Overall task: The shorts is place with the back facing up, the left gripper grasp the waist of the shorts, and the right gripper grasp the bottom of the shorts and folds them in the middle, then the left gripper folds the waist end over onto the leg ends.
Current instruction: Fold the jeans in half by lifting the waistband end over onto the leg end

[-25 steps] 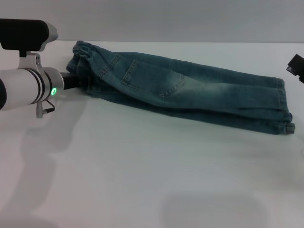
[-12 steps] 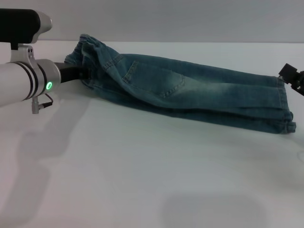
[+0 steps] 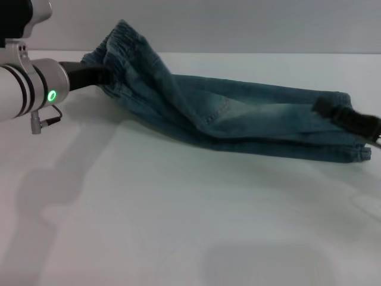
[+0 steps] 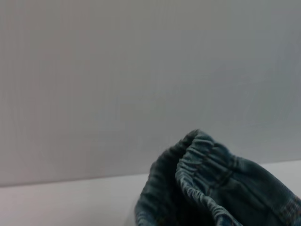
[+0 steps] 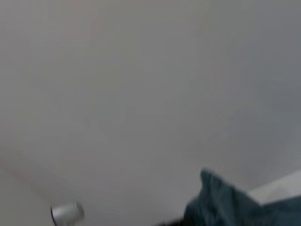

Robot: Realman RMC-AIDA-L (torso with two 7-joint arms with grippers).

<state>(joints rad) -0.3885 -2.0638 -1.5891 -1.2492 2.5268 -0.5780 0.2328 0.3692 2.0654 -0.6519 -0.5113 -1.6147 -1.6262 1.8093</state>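
Observation:
The blue denim shorts [image 3: 238, 116], folded lengthwise, stretch across the white table in the head view. Their puckered elastic waist [image 3: 128, 39] is raised off the table at the left, and my left gripper [image 3: 104, 76] is shut on it from the side. The left wrist view shows the gathered waistband [image 4: 207, 188] close up. At the far right my right gripper [image 3: 333, 110] is a dark blurred shape over the leg ends [image 3: 357, 152]. The right wrist view shows a corner of denim [image 5: 225, 202].
The white table [image 3: 178, 208] spreads in front of the shorts, with a grey wall behind it. The silver left arm [image 3: 24, 89] with its green light sits at the table's left edge.
The left gripper has lifted the waist up off the table and drawn it slightly right. The right gripper has moved in from the right edge to above the leg ends.

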